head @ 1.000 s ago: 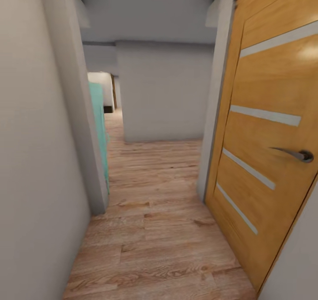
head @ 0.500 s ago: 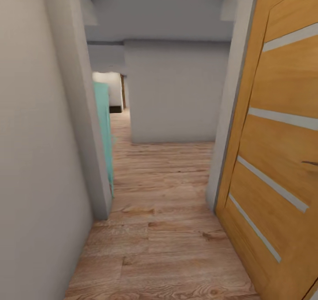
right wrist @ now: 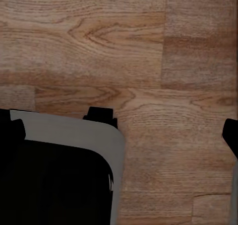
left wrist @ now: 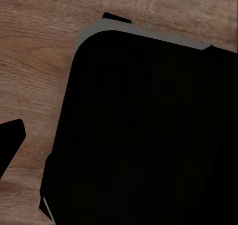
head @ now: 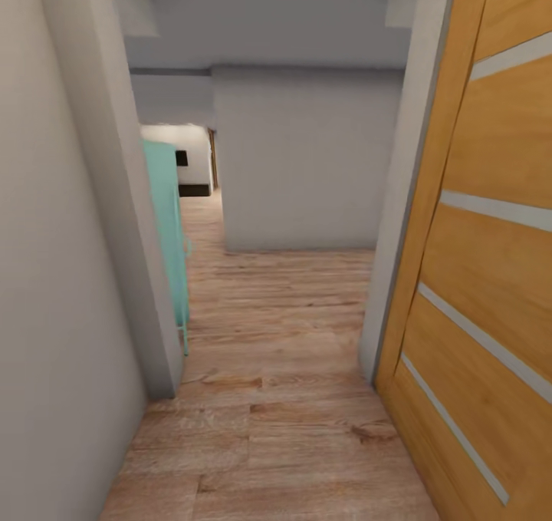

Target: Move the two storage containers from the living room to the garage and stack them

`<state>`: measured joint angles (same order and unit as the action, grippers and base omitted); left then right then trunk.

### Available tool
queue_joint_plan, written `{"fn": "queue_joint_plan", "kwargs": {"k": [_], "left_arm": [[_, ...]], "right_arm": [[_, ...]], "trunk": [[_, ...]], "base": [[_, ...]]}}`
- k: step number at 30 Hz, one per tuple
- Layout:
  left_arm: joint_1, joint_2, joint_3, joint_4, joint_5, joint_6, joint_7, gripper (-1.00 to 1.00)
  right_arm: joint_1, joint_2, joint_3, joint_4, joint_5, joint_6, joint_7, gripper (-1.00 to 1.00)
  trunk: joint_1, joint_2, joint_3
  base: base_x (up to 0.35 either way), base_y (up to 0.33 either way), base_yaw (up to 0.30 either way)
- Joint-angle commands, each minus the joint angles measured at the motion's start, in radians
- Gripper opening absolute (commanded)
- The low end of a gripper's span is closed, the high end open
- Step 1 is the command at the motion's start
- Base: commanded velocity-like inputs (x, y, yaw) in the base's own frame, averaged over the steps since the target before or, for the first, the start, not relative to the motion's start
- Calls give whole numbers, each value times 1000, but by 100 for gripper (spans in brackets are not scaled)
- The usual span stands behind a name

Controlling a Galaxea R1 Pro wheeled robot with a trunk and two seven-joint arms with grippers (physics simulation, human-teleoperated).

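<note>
A narrow passage of light wood plank floor was seen running ahead between a pale grey wall and an orange wooden door, with no orange-red container or gripper state that could be made out, so neither arm could be judged nearer.

A light wood plank floor runs down a narrow corridor between a plain pale grey wall on one side and an orange-brown wooden door with pale horizontal strips on the other. Beside the grey wall's corner stands a tall turquoise cabinet, only its edge visible. Farther on, a pale grey wall block closes the corridor. The same wood-grain planks lie under both wrist cameras.
</note>
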<state>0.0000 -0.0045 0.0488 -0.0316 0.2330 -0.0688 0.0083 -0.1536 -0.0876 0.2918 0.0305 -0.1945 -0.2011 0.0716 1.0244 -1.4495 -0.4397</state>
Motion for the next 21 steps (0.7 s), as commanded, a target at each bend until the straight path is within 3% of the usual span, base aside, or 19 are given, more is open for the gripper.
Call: {"fn": "queue_joint_plan", "kwargs": {"k": [1,21], "left_arm": [[0,0,4,-1,2,-2,1,100],[0,0,3,-1,2,-2,1,100]], "right_arm": [[-1,0,6,3,-10,-6,6,100],[-1,1,9,2,-8,-8,-2,100]], "trunk": [[1,0,-1],[1,0,-1]], "base": [[323,-97,0],[324,-33,0]]}}
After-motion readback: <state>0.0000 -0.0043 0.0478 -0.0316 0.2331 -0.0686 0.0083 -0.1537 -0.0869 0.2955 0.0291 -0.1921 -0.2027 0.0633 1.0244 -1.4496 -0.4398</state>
